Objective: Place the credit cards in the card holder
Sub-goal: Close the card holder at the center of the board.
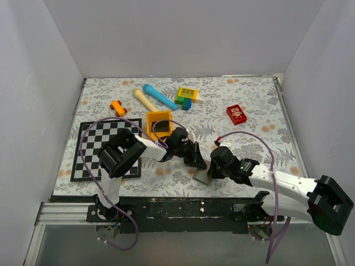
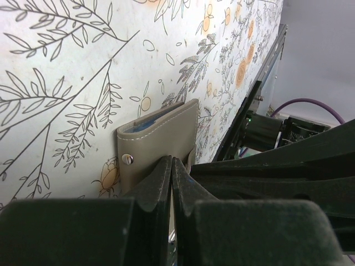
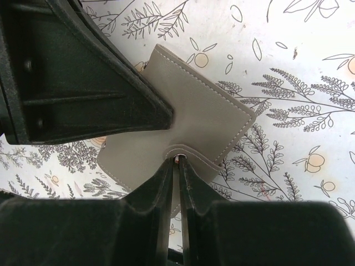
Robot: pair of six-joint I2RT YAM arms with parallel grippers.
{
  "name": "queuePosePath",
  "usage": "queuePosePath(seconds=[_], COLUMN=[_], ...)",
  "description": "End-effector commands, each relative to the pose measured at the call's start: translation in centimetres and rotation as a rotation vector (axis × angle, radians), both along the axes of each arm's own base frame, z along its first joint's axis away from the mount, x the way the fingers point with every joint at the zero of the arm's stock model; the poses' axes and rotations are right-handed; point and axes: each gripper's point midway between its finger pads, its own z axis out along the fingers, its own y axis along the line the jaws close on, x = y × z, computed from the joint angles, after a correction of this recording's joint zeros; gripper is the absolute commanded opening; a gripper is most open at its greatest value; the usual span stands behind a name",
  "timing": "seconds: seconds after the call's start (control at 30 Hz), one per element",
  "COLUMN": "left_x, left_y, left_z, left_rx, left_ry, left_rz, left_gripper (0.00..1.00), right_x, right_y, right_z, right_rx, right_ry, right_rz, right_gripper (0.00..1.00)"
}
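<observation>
The card holder [image 1: 201,176], a flat grey folded wallet, lies near the table's front edge between the two arms. My left gripper [image 2: 171,160] is shut, and its tips rest on the card holder [image 2: 161,133] next to the metal stud [image 2: 127,159]. My right gripper [image 3: 178,162] is almost shut, with the snap tab of the card holder [image 3: 205,111] between its tips. In the right wrist view the left gripper's fingers [image 3: 111,94] lie across the wallet's upper left. No credit cards show clearly. A dark flat piece lies in the orange tray [image 1: 158,123]; I cannot tell what it is.
A checkerboard [image 1: 105,149] covers the left of the table. Farther back lie a red block [image 1: 237,114], a blue cylinder [image 1: 161,97], a cream cylinder [image 1: 144,100], a yellow-green block [image 1: 187,95] and an orange toy [image 1: 117,107]. The black front rail [image 1: 183,208] runs just in front of the wallet.
</observation>
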Motion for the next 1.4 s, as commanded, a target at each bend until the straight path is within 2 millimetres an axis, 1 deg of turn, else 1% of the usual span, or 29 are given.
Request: queuePosePath(seconds=[0.0, 0.37, 0.57, 1.0, 1.17, 1.37], left_x=[1.5, 1.6, 1.5, 1.6, 1.6, 1.6], left_y=[3.1, 2.9, 3.0, 2.9, 3.1, 3.2], left_z=[-5.6, -5.6, -5.6, -5.6, -5.7, -5.7], left_rx=[0.205, 0.198, 0.198, 0.196, 0.2, 0.2], left_ry=[-0.019, -0.018, -0.019, -0.019, -0.018, -0.019], left_rz=[0.106, 0.106, 0.105, 0.106, 0.107, 0.108], left_gripper=[0.0, 0.0, 0.0, 0.0, 0.0, 0.0], right_x=[0.4, 0.8, 1.4, 1.7, 1.9, 2.0], right_y=[-0.5, -0.3, -0.1, 0.0, 0.2, 0.5], right_z=[-0.5, 0.5, 1.5, 1.8, 2.2, 2.1], right_rx=[-0.044, -0.056, -0.043, -0.044, -0.032, -0.027], right_ry=[0.015, 0.005, -0.028, -0.036, -0.052, -0.048], right_rz=[-0.019, 0.001, -0.002, 0.007, 0.014, 0.022], right_gripper=[0.17, 0.17, 0.17, 0.2, 0.2, 0.21])
